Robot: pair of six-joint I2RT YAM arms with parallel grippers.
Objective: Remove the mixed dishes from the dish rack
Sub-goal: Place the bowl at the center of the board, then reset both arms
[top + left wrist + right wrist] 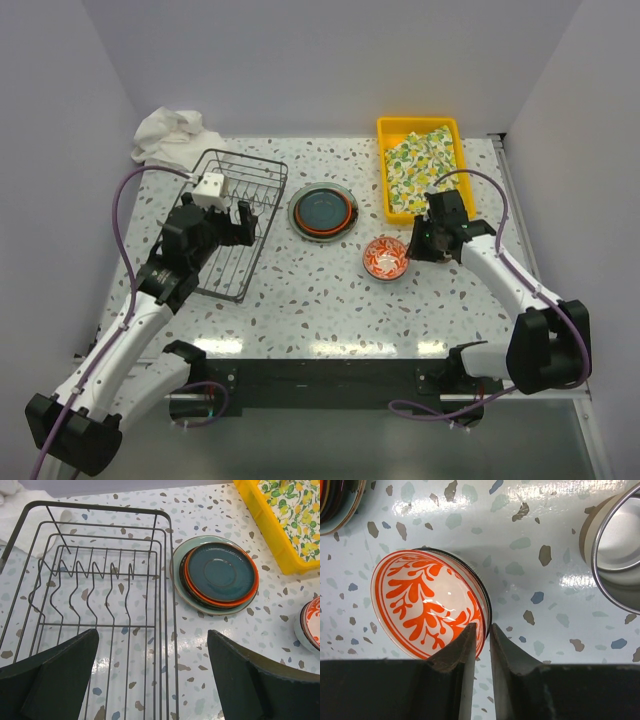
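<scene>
Left jaws wide open, right jaws nearly closed, the left empty; four stacked plates point(220, 573), a stack of bowls.

Left arm point(140, 315): I see it reach from its base at the near left, forward and a little to the right, with the wrist raised.
Left gripper point(155, 680): jaws wide apart; the two dark fingers point(50, 680) stand at the lower edge of my wrist view.
Right arm point(497, 268): bent at the elbow by the right edge, the forearm going forward and to the left.
Right gripper point(482, 630): pointing down, jaws almost together with only a thin slit, pinching the rim of the small bowl point(425, 610), one finger inside and one outside.
Both grippers: well apart from each other.
</scene>
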